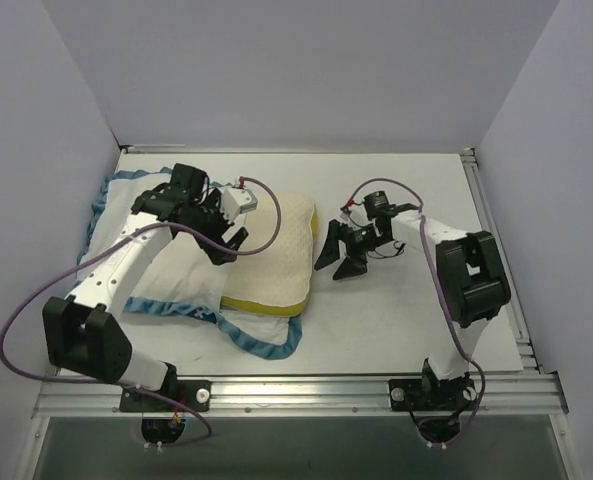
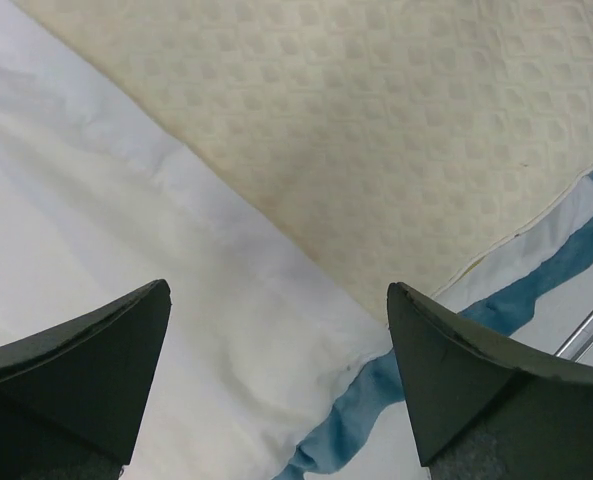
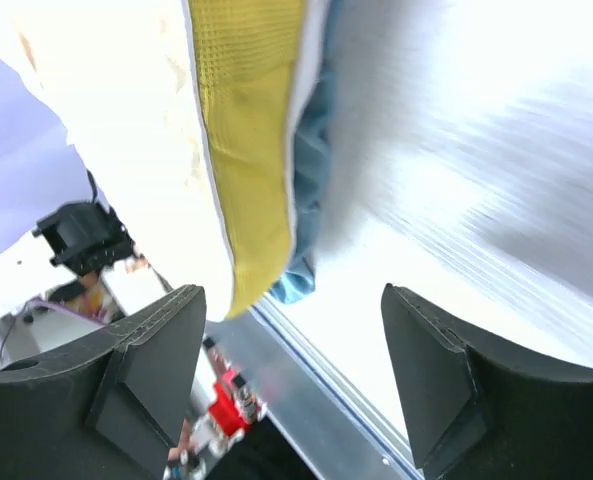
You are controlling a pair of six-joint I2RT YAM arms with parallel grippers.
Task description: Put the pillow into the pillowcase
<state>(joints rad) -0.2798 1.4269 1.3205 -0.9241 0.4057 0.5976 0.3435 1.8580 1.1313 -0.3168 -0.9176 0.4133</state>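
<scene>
One pillow (image 1: 281,250) lies partly inside one pillowcase (image 1: 171,285). The left gripper (image 1: 228,247) above the pillow and the right gripper (image 1: 338,258) beside it both gape wide, empty.

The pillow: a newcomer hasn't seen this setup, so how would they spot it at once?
On the white table, look left of centre, where soft things lie under the left gripper. The pillow is the thick cream cushion with a dimpled top and yellow side band, its left end covered by the pillowcase, which is thin white fabric with teal trim.
</scene>
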